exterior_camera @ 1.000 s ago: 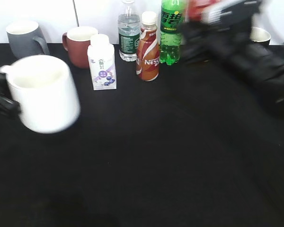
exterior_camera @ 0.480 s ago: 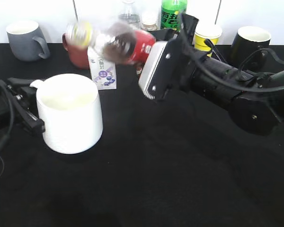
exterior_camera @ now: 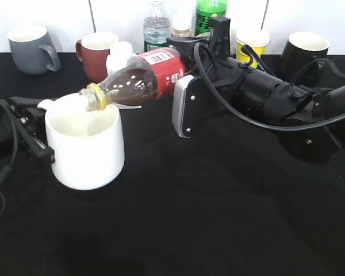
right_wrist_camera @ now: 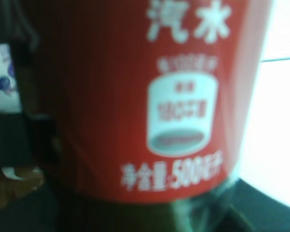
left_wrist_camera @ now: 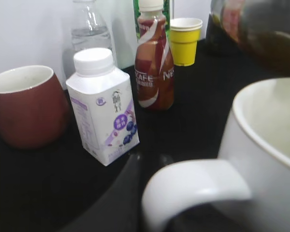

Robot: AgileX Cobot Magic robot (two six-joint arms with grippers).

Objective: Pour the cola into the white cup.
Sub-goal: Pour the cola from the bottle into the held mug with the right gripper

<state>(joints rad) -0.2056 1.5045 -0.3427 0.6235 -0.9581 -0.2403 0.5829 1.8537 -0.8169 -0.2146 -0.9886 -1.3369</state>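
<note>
Now, starting at your far left, a grey mug [exterior_camera: 30,48] stands at the back edge of the black table [exterior_camera: 207,218]. Just in front, your left gripper [exterior_camera: 31,129] is clamped on the white cup's handle, above the table; the left wrist view shows the handle [left_wrist_camera: 195,186] close up. The white cup [exterior_camera: 85,144] is held upright in the air, mouth open. Behind it are a dark red mug [exterior_camera: 95,54] and a small white carton [left_wrist_camera: 104,106], with a brown coffee bottle [left_wrist_camera: 154,60] and a yellow paper cup [left_wrist_camera: 185,38] further back. The cola bottle [exterior_camera: 141,77] lies tilted nearly flat in the air, its neck dipping just over the cup's right rim, dark liquid pooled toward the neck. Your right gripper [exterior_camera: 187,69] is closed around the cola bottle at its red label [right_wrist_camera: 150,96]. At far right a black mug [exterior_camera: 305,52] stands by the wall.
</note>
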